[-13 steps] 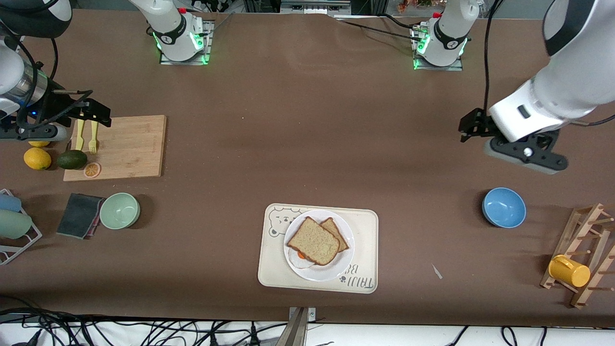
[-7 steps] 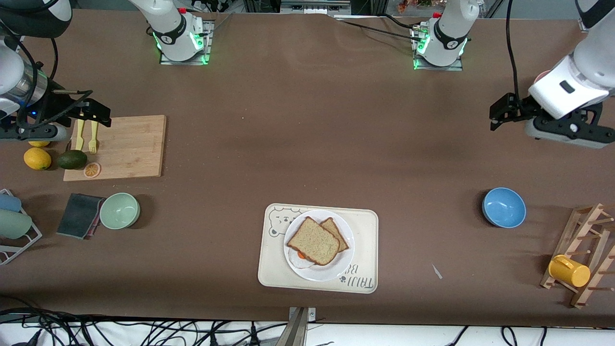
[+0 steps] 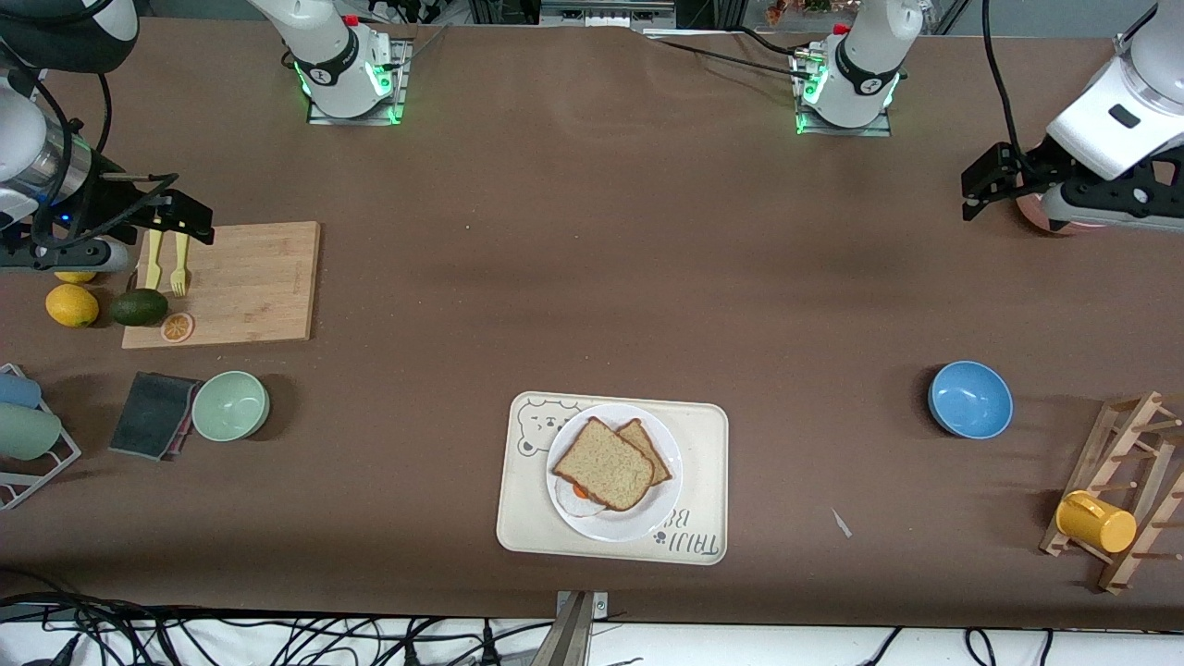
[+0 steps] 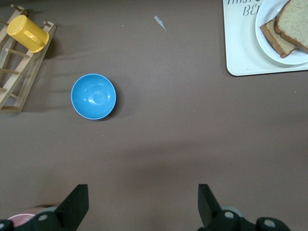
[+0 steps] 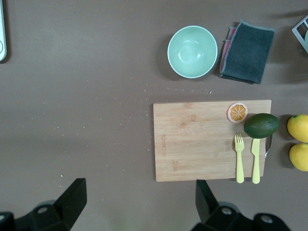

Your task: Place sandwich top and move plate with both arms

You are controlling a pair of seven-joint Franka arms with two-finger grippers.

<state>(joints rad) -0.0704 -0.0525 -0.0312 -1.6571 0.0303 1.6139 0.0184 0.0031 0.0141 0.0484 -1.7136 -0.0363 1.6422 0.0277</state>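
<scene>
on the plate (image 3: 614,527), which sits in the cream tray (image 3: 705,435), the sandwich top (image 3: 603,463) lies skewed over a second slice and egg; any nudge could slide it off. left gripper (image 3: 980,191) and right gripper (image 3: 180,218) both spread, empty, over the table's ends. blue bowl (image 3: 969,399) and green bowl (image 3: 230,405) look empty.

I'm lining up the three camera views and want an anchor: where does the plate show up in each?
Front view: the plate sits on the cream tray, low and central, bread on it.
Left wrist view: the plate is cut off at the upper right corner.
Right wrist view: not in it; only a sliver of the tray shows at the edge.
Shared landmark: the tray, seen in all three.
</scene>
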